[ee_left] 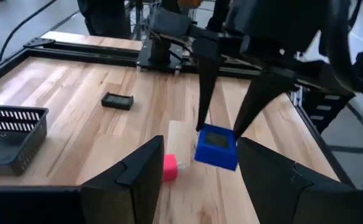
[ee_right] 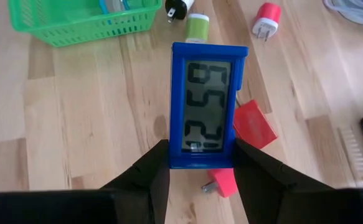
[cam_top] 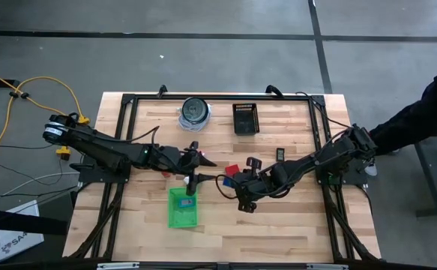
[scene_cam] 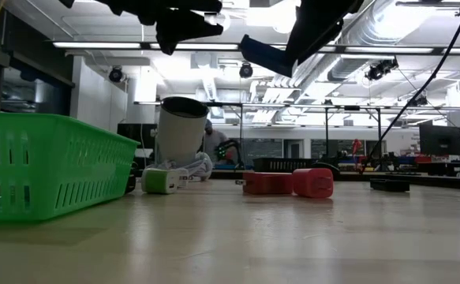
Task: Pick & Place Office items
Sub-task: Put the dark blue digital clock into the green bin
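The right hand (ee_right: 201,163) was pinching a blue digital clock (ee_right: 208,104) by its lower end, holding it clear above the tabletop (cam_top: 293,217), beside the green tray (cam_top: 183,208). Red plug blocks (ee_right: 254,124) lay beneath it. The left hand (ee_left: 197,168) hovered nearby, fingers spread and holding nothing.

We note the worktop (cam_top: 293,225) as pale planked wood, smooth; green tray (cam_top: 182,217) glossy slotted plastic; blue clock (ee_right: 208,106) plastic, glossy grey display.
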